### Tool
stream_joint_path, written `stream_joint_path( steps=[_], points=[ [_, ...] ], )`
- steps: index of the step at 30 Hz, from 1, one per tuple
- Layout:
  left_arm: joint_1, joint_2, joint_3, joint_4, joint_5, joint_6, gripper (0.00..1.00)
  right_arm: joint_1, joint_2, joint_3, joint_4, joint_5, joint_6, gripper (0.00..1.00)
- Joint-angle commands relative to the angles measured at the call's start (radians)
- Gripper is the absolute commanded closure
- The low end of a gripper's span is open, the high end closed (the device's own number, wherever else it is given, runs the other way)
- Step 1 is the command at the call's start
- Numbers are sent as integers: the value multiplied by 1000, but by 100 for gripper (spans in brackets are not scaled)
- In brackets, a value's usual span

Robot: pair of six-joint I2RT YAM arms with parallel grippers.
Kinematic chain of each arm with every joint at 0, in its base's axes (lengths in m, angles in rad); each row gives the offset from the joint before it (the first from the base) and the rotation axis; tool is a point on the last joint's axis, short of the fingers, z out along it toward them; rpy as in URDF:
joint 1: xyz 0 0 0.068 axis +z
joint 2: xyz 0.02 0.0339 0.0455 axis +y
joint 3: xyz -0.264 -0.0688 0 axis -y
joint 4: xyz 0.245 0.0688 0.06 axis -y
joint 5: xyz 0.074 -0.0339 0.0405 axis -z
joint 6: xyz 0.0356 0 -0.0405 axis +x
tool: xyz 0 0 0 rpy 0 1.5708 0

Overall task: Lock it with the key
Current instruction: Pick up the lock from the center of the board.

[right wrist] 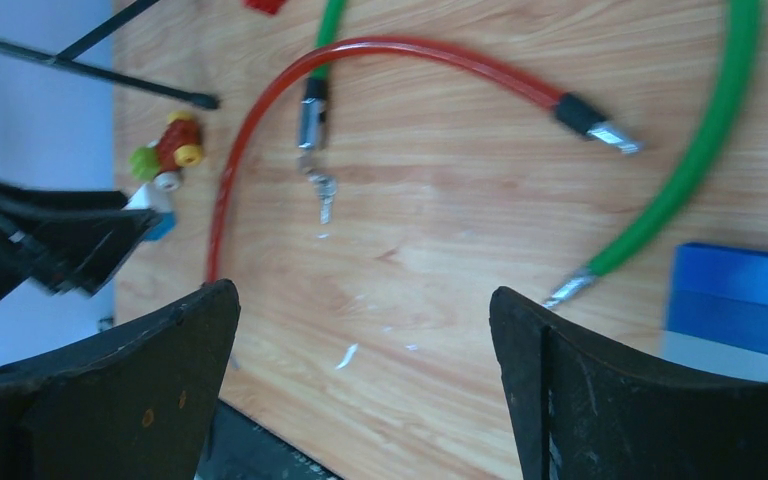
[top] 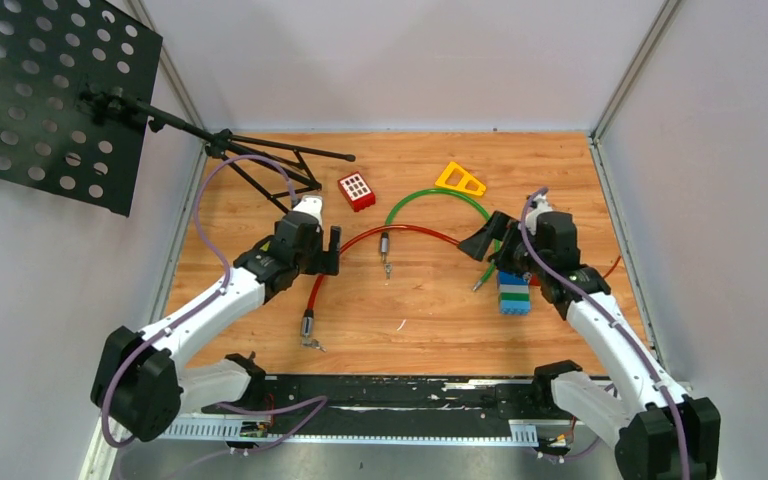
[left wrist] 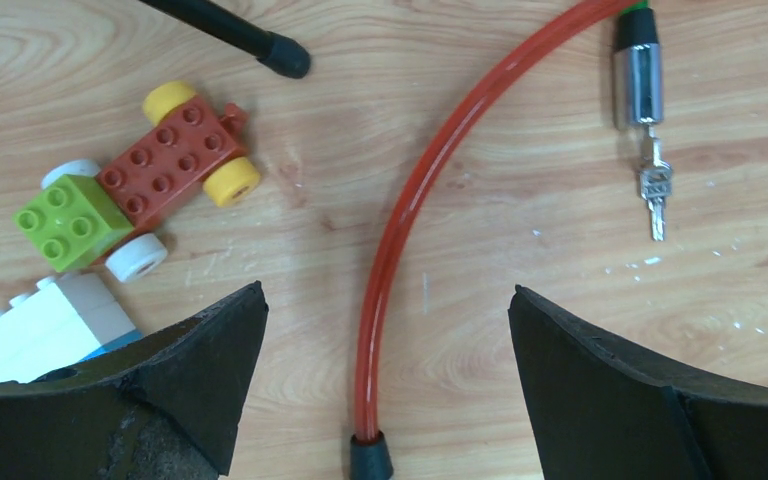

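Note:
A red cable lock (top: 335, 258) arcs across the table, with its lock body (top: 309, 325) near the front and its metal pin end (right wrist: 600, 125) free. A green cable (top: 438, 194) arcs behind it. The green cable's silver lock cylinder (left wrist: 637, 85) has a bunch of keys (left wrist: 655, 195) hanging from it, and its pin end (right wrist: 570, 288) lies free. My left gripper (left wrist: 385, 295) is open and empty, straddling the red cable (left wrist: 400, 220) from above. My right gripper (right wrist: 360, 290) is open and empty over bare wood, left of the green pin end.
A toy brick car (left wrist: 150, 170) and a white brick (left wrist: 40, 330) lie left of my left gripper. A stack of blue bricks (top: 513, 292) stands by my right arm. A red keypad block (top: 356, 190), a yellow triangle (top: 460, 179) and a music stand's legs (top: 280, 165) are at the back.

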Motion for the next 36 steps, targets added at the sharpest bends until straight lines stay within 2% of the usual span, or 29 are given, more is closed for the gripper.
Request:
stream_joint_path(
  steps=[1, 4, 7, 9, 16, 24, 31, 33, 36],
  points=[
    [4, 31, 26, 84, -58, 44, 3, 181, -34, 22, 132, 56, 209, 3],
    [4, 96, 30, 119, -3, 49, 3, 286, -15, 42, 168, 125, 249, 3],
    [4, 175, 51, 140, 97, 53, 4, 318, 16, 67, 178, 114, 255, 3],
    [4, 219, 64, 153, 116, 59, 5, 322, 31, 73, 187, 98, 265, 4],
    [4, 343, 116, 102, -13, 88, 21, 357, 85, 15, 362, 92, 434, 8],
    [4, 461, 154, 75, -26, 101, 32, 427, 138, 65, 355, 121, 419, 10],
    [4, 540, 158, 73, 38, 110, 51, 432, 128, 66, 345, 145, 407, 10],
    [4, 553, 158, 70, 50, 115, 63, 434, 124, 67, 346, 147, 406, 10],
    [4, 565, 159, 67, 68, 124, 85, 434, 116, 63, 316, 160, 406, 10]
  ],
)
